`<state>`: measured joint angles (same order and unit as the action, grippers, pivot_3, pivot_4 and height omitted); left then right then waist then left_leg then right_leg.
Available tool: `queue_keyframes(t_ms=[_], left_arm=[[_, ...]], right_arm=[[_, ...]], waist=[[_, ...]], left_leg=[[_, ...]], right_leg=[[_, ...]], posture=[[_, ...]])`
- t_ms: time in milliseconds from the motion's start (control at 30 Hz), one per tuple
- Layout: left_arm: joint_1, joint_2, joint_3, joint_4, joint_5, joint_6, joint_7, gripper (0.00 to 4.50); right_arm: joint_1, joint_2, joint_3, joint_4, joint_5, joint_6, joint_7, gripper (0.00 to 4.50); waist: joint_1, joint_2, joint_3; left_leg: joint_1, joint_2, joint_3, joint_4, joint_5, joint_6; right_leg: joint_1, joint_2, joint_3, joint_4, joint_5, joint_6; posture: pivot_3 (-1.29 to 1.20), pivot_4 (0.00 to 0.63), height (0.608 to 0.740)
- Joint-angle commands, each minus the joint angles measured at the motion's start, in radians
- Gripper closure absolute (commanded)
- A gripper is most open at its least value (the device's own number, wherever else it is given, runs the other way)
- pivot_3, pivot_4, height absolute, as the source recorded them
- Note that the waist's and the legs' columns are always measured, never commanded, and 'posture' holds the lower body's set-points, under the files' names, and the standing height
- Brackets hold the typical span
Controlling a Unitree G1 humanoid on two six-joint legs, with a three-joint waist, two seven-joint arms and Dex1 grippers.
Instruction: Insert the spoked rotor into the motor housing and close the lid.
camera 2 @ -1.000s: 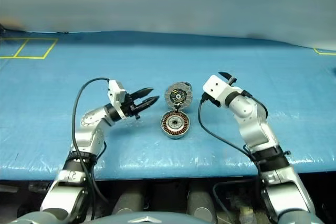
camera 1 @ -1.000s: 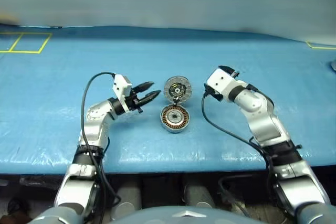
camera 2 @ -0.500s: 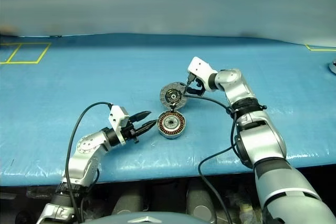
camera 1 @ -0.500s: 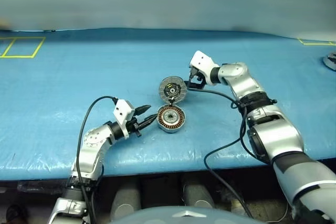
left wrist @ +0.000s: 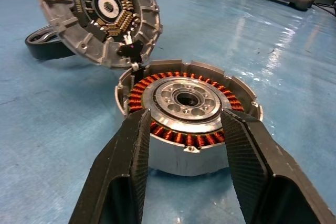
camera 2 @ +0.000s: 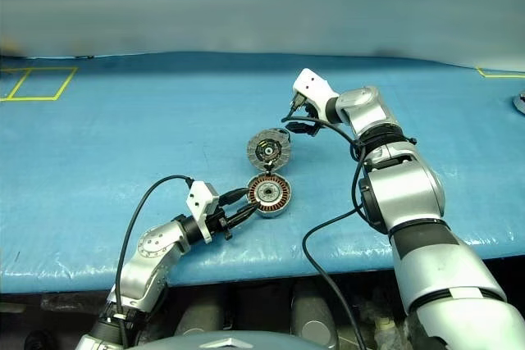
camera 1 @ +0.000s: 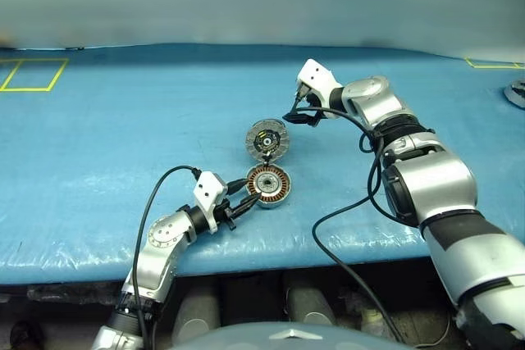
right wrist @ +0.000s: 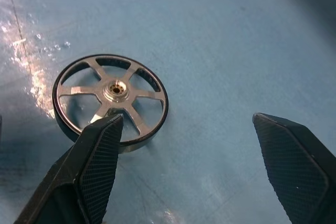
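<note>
The motor housing lies flat on the blue table, its copper windings facing up. Its lid stands propped open on the far side, ringed inner face toward me. My left gripper is open and level, with its fingertips at the housing's near-left rim and nothing held. The spoked rotor lies flat on the table beyond the lid. My right gripper hangs over it, tilted down and wide open, to the right of the rotor.
The right arm's black cable loops over the table right of the housing. A yellow tape square marks the far left corner. A small round object sits at the far right edge. The table's front edge is close below the housing.
My left gripper sank and drew back to the housing's near-left side. My right arm reached out past the lid and tipped downward. Both grippers kept their opening.
</note>
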<state>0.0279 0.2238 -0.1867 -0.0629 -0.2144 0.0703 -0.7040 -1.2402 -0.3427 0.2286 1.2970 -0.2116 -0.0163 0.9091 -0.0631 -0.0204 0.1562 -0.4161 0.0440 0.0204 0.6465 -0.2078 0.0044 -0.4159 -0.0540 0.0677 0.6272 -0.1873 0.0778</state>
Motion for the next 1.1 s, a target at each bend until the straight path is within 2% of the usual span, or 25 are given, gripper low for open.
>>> queue_keyframes(t_ms=[33,533,633,733,1100], left_arm=[[0.048,0.01,-0.011,-0.066,0.002,-0.006,0.015,2.28],[0.14,0.062,-0.026,-0.147,0.006,0.042,0.051,2.28],[0.137,0.063,-0.024,-0.144,0.006,0.042,0.053,2.25],[0.131,0.059,-0.024,-0.135,0.007,0.04,0.055,2.25],[0.116,0.05,-0.028,-0.112,0.007,0.036,0.055,2.25]], right_arm=[[0.017,0.026,0.003,-0.003,-0.022,-0.038,-0.035,0.35],[0.084,0.091,-0.031,0.015,-0.025,-0.019,-0.138,0.35],[0.087,0.093,-0.031,0.015,-0.026,-0.021,-0.129,0.98],[0.088,0.094,-0.019,0.01,-0.044,-0.046,-0.149,1.94],[0.091,0.105,0.005,0.006,-0.08,-0.104,-0.163,1.94]], waist=[[-0.002,0.001,0.0],[-0.006,0.003,0.002],[-0.007,0.003,0.002],[-0.007,0.004,0.002],[-0.009,0.004,0.002]], left_leg=[[0.0,0.0,0.0,0.0,0.0,0.0],[0.0,0.0,0.0,0.0,0.0,0.0],[0.0,0.001,0.0,0.0,0.0,0.0],[0.0,0.001,0.0,-0.001,0.0,0.0],[0.0,0.001,0.001,-0.001,0.0,0.0]], right_leg=[[0.0,0.0,0.0,0.0,0.0,0.0],[-0.001,0.0,0.0,0.001,-0.001,-0.001],[-0.001,0.0,0.0,0.001,-0.001,-0.001],[-0.002,0.0,0.0,0.001,-0.001,-0.001],[-0.002,0.0,0.0,0.001,-0.001,-0.001]], posture=[[0.0,0.15,0.74],[0.0,0.15,0.74],[0.0,0.15,0.74],[0.0,0.15,0.74],[0.0,0.15,0.74]])
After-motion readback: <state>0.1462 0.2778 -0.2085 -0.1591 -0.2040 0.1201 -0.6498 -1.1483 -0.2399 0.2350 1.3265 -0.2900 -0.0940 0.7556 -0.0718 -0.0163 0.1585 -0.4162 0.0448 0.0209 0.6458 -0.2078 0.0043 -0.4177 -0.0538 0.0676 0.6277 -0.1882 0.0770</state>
